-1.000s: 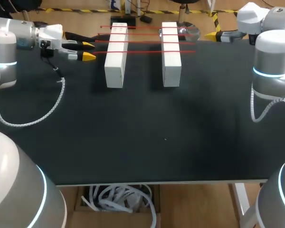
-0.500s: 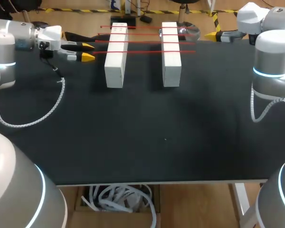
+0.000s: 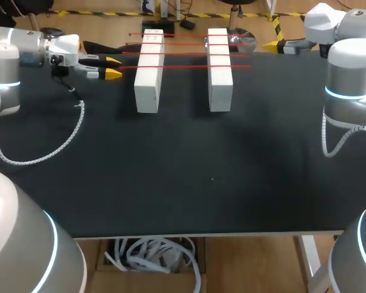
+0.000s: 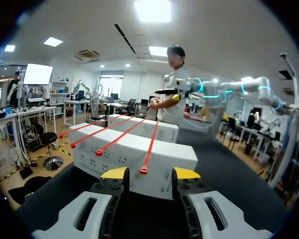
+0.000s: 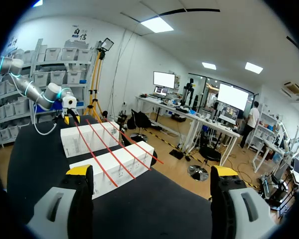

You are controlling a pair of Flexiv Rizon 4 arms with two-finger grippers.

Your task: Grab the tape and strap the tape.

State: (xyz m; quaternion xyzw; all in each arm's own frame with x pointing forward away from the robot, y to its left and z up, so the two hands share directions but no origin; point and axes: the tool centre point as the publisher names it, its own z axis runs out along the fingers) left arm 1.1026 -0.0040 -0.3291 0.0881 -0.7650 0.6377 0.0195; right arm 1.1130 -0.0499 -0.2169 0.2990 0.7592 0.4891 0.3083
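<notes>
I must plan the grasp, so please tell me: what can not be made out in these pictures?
Head view: whether the thin red tape strips stick to the two white rectangular blocks; too fine.
Left wrist view: the farther block's lower side, hidden by the nearer block.

Black table (image 3: 189,183) — left block (image 3: 146,91), right block (image 3: 220,91), perhaps cardboard.

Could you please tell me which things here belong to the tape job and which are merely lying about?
Job: four thin red tape strips; two long white blocks they span; left gripper, fingers open at a strip's end.
Lying about: left arm's white coiled cable on the black table.
</notes>
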